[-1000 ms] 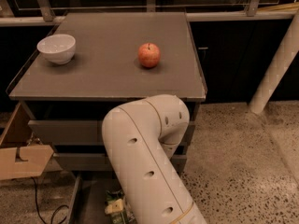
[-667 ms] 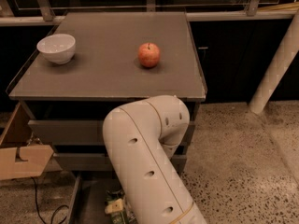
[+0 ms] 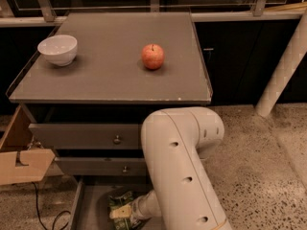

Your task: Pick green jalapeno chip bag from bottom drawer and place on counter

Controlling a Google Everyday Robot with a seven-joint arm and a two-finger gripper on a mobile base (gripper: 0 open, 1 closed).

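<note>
- Over the last second I saw my arm's elbow swing to the right. The bottom drawer point(image 3: 88, 211) stood open, and the green jalapeno chip bag point(image 3: 120, 202) lay on its floor where it had been, not lifted.
- The claw point(image 3: 125, 213) stayed low at the bag's right side. I could not tell whether it was clenched or released.
- I judged the grasp unsettled, so the lift to the counter point(image 3: 110, 80) was still to come.
- A cardboard flap point(image 3: 21, 166) hung at the far left. A white bowl point(image 3: 57, 49) and a red apple point(image 3: 152, 56) sat well apart on top.
- The upper drawers point(image 3: 81, 135) and the arm point(image 3: 180, 166) crowded the way up, in my judgement.
</note>
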